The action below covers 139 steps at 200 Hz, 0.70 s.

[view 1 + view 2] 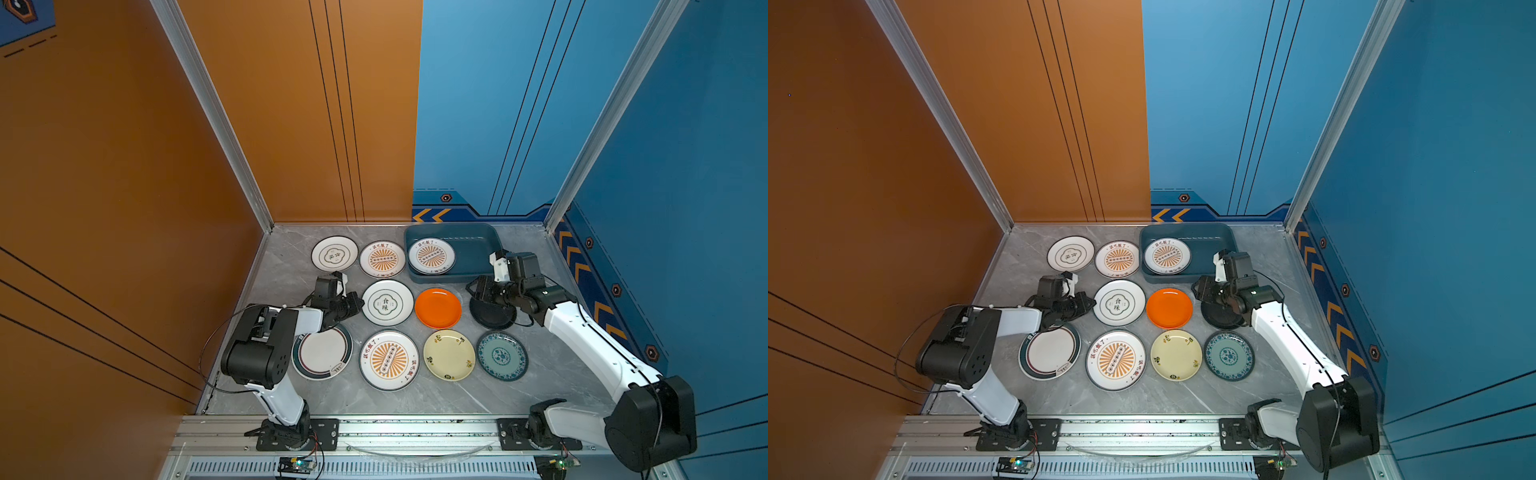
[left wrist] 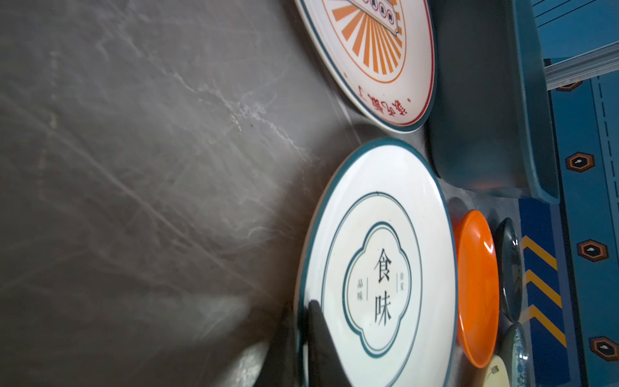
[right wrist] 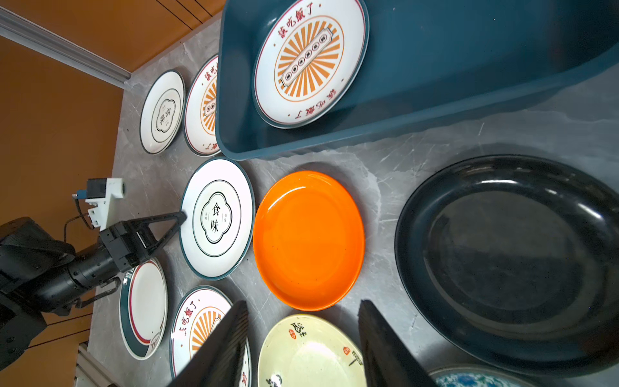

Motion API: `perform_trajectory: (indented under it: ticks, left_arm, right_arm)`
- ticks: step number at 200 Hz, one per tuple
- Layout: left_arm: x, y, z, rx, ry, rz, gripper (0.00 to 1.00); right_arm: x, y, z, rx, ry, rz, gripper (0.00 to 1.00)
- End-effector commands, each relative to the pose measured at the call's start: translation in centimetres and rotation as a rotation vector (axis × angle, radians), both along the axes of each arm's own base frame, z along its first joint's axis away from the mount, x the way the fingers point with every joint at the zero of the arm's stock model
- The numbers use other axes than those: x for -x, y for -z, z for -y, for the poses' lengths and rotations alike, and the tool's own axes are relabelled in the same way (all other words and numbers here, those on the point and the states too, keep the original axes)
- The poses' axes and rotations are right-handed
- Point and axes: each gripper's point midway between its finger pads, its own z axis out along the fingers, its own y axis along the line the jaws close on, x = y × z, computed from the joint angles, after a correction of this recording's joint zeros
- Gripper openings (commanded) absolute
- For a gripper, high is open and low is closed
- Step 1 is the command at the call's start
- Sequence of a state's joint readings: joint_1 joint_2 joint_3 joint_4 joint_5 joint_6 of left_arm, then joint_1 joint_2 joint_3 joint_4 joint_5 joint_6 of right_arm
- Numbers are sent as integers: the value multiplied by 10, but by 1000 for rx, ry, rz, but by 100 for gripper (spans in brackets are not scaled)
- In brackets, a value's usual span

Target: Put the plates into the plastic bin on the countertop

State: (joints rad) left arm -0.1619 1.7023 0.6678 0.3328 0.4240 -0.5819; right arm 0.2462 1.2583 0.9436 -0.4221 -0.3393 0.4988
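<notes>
Blue-grey bin (image 1: 476, 249), desk's (image 1: 415, 399) far right: binned sunburst plate (image 1: 431, 256) flat inside.
Loose, flat.
Far row: far cloud plate (image 1: 334, 253), far sunburst plate (image 1: 382, 259).
Middle: middle cloud plate (image 1: 387, 302), orange plate (image 1: 438, 308), black plate (image 1: 492, 323).
Near: dark-rimmed plate (image 1: 322, 353), near sunburst plate (image 1: 389, 360), cream plate (image 1: 449, 354), teal plate (image 1: 502, 355).

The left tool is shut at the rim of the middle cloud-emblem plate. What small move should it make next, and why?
Probably lift that rim slightly: the left tool looks shut on the cloud-emblem plate, which lies flat on the countertop, and the plastic bin has free room.
</notes>
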Motion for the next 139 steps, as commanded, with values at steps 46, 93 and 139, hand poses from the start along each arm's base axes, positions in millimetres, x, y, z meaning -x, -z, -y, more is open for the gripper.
perform_trajectory:
  ticks: [46, 93, 139]
  left_arm:
    - [16, 12, -6, 26, 3, -57, 1]
    - [15, 0, -12, 55, -4, -34, 0]
    - [17, -16, -18, 98, -15, -8, 0]
  right_arm:
    - [10, 0, -3, -55, -14, 21, 57]
    - [11, 3, -5, -65, -21, 14, 57]
    - [11, 3, -14, -102, -43, 17, 57]
